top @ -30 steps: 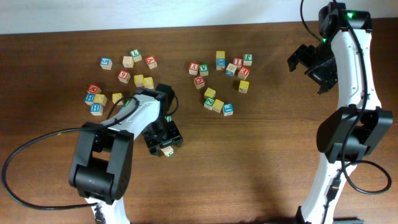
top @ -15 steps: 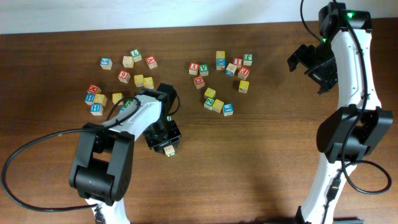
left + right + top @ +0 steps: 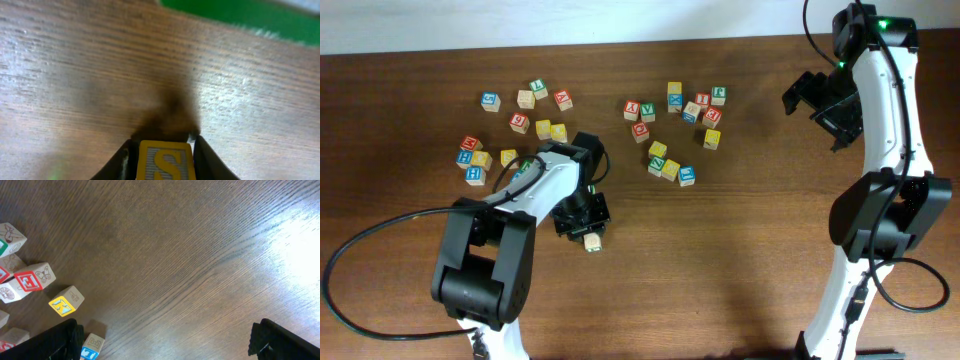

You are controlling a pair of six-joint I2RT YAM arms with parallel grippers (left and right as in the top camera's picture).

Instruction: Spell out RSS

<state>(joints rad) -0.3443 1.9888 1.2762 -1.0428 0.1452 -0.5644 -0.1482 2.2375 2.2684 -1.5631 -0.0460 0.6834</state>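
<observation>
Now left pincer (image 3: pixel 162 146) tighter around S (image 3: pixel 166 162)

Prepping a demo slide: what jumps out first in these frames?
The yellow S cube gripped in the left end effector, near mid-table and apart from the rest. Behind it, two loose clusters of coloured letter cubes lie scattered toward the far edge of the table. The right end effector hangs open at the far right, holding nothing.
</observation>
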